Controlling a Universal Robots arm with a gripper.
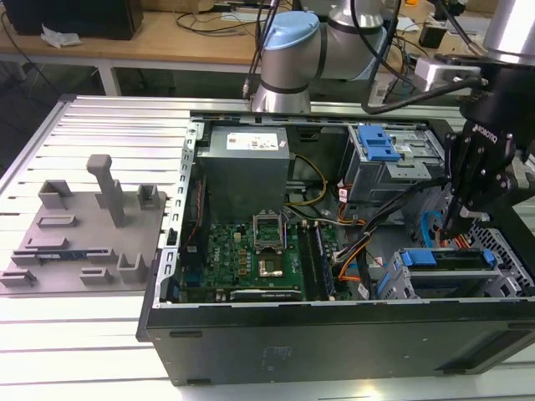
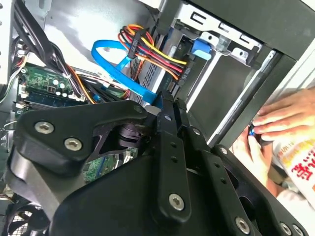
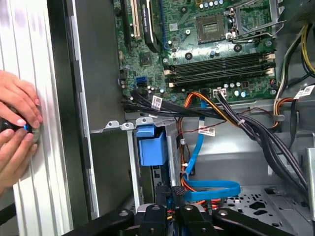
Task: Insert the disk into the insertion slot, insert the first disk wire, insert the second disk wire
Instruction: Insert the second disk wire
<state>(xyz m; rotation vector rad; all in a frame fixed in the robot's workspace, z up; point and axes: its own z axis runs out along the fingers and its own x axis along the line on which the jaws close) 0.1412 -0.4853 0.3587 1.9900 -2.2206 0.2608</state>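
The disk [image 1: 443, 261], grey inside its bright-blue caddy, sits in the insertion slot [image 1: 506, 280] of the perforated drive cage at the case's front corner, on the exterior view's right. A bundle of red, yellow and black wires [image 2: 157, 53] runs into the disk's end. A flat blue wire [image 2: 110, 66] loops to the same end, also seen as the blue wire [image 3: 209, 189]. My black gripper [image 1: 458, 224] leans slightly above that end. In both wrist views the gripper [image 2: 170, 101] [image 3: 172, 196] is shut at the blue wire's plug, against the blue caddy [image 3: 150, 146].
A taller grey box with a blue tab [image 1: 378, 144] stands behind the cage. The motherboard [image 1: 251, 251] and black cable bundles [image 3: 246, 128] fill the middle of the case. A person's hands [image 3: 17, 123] rest on the ribbed table beside the case wall. A grey fixture plate [image 1: 84, 234] lies at the exterior view's left.
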